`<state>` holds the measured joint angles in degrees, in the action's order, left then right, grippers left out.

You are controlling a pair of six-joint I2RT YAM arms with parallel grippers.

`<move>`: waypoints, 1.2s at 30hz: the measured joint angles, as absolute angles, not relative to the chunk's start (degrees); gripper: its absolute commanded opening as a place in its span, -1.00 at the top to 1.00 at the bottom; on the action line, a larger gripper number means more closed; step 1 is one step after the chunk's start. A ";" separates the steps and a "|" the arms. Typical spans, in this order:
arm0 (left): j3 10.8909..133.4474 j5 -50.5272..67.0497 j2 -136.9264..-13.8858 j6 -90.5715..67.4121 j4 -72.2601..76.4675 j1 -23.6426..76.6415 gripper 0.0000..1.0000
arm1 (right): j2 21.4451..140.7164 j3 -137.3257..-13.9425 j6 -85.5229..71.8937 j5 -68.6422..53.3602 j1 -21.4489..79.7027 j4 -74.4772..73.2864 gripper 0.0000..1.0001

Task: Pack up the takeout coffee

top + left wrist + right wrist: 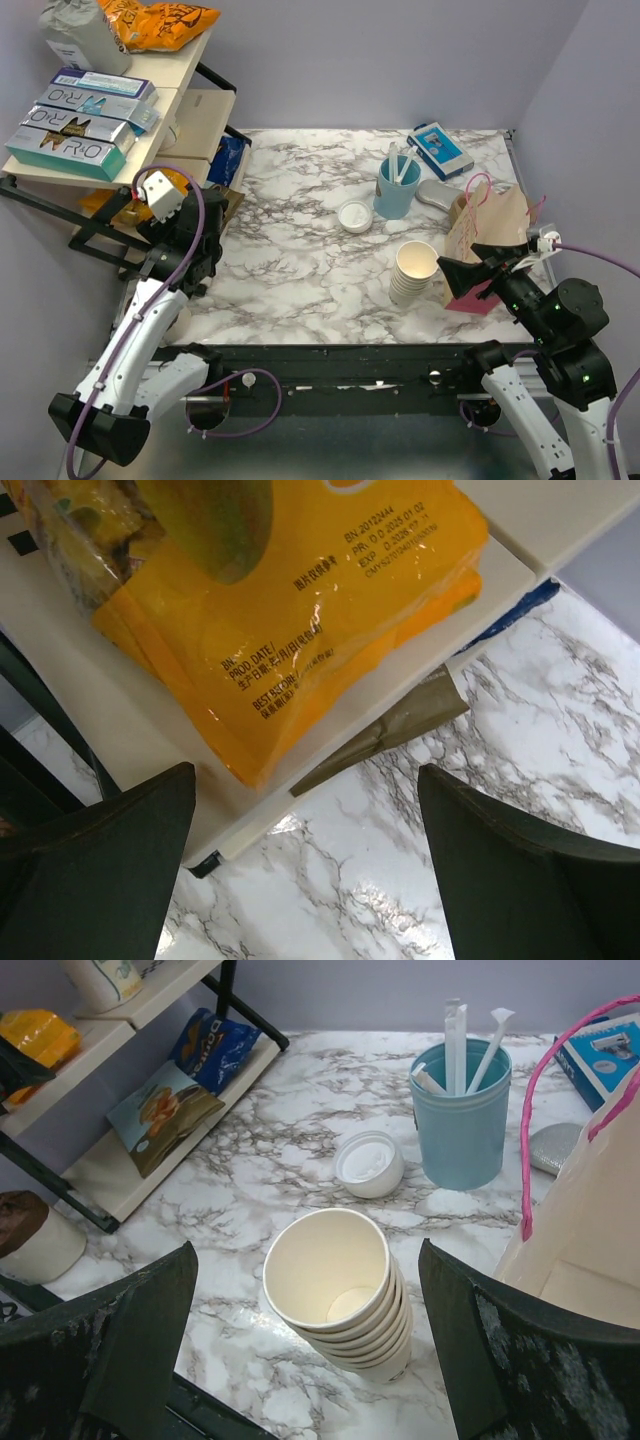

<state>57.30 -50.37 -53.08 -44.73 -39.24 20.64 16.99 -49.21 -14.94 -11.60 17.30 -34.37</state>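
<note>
Short white tub stands upright w/ lid on, on the marble table (290, 250), just left of the light-blue mug (398, 187) and beyond the stack of cream cups (415, 270). Neither gripper touches it. Right gripper (307, 1260) hangs to the right of the stack, fingers spread wide, nothing btwn them; paper bag (490, 220) w/ pink handles is at its right. Left gripper (307, 780) is also spread and empty, over by the shelf edge (150, 730) under a yellow pouch (290, 610), well apart from the tub
</note>
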 measured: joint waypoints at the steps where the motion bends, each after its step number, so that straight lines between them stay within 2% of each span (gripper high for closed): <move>1: 57.30 -50.35 -53.06 -45.10 -39.29 20.01 -0.98 | 16.99 -49.21 -14.96 -11.51 17.30 -34.37 -1.00; 7: 57.17 -48.10 -52.18 -44.07 -38.76 19.29 -0.98 | 17.65 -49.74 -15.31 -10.26 17.30 -35.00 -1.00; 22: 55.72 -18.37 -45.36 -41.36 -35.16 20.27 -0.98 | 21.82 -61.80 -17.02 -7.94 17.30 -41.32 -1.00; 29: 55.75 -11.66 -45.15 -41.12 -34.72 26.26 -0.98 | 25.61 -62.94 -18.48 -7.97 17.30 -44.69 -1.00; 36: 55.75 -9.30 -46.37 -41.12 -31.94 37.93 -0.98 | 33.95 -69.08 -18.33 -4.97 17.30 -49.45 -1.00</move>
